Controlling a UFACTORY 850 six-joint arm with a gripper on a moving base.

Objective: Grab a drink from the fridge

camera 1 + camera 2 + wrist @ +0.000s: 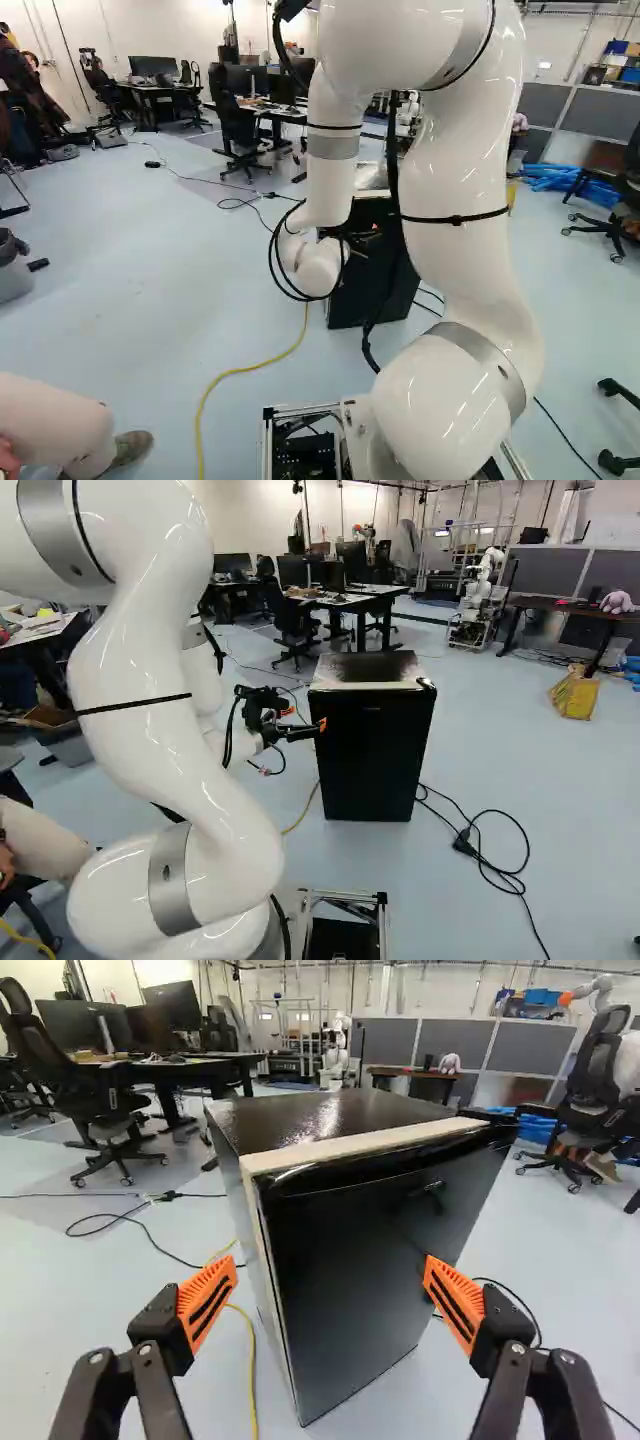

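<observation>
The claw [305,717] is wide open, its orange pads [207,1302] well apart. The black mini fridge [370,750] stands on the floor [560,810] in the centre of the right base view, its door closed; in the wrist view it is ahead of the claw, one corner towards it. A yellow cable [240,372] runs up from the lower left of the left base view towards the fridge. A black cable [503,880] lies coiled at the lower right of the right base view.

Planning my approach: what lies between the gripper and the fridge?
Nothing visible: in the wrist view the open gripper faces the black fridge across a bare stretch. A yellow cable lies on the floor beside the fridge.
</observation>
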